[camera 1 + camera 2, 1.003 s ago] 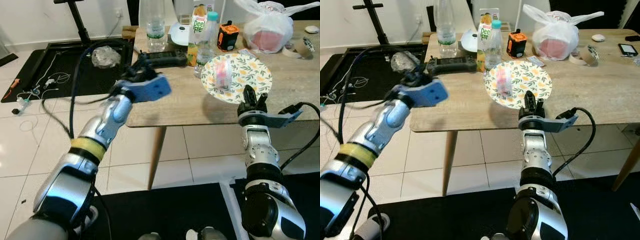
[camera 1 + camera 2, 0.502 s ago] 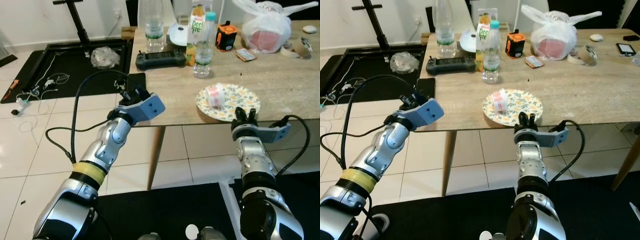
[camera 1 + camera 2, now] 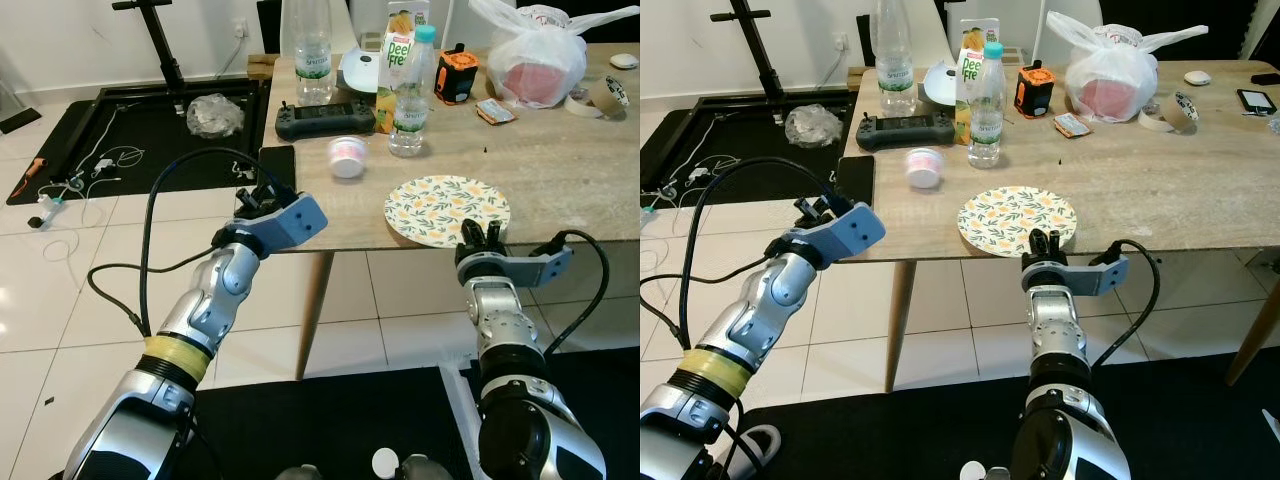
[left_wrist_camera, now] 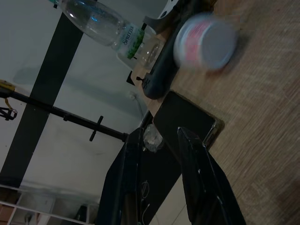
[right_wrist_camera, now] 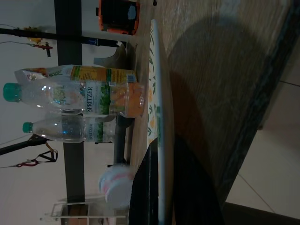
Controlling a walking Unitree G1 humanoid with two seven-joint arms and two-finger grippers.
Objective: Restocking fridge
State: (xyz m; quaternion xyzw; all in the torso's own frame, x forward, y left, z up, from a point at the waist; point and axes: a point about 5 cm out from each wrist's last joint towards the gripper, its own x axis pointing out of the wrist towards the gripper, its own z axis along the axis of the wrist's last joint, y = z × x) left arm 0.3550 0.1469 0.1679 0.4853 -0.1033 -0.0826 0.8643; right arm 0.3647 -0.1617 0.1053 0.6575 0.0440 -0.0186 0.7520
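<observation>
A wooden table [image 3: 560, 200] runs across the far right of the scene above a white tiled floor [image 3: 60, 290]. A floral plate [image 3: 446, 208] is just above the table's near edge, and the right gripper [image 3: 478, 236] holds its near rim, with its fingers at the plate's edge. The left gripper [image 3: 262, 193] sits at the table's near left corner, beside a dark phone [image 3: 277, 160]. A small pink-and-white cup [image 3: 347, 157], blurred, lies on the table between phone and plate. Farther back stand two clear bottles [image 3: 409, 95], a juice carton [image 3: 396, 60], a black controller [image 3: 324, 119], an orange-black device [image 3: 456, 75] and a white plastic bag [image 3: 530, 60]. To the left, a black mat [image 3: 120, 140] holds cables and a crumpled bag.
</observation>
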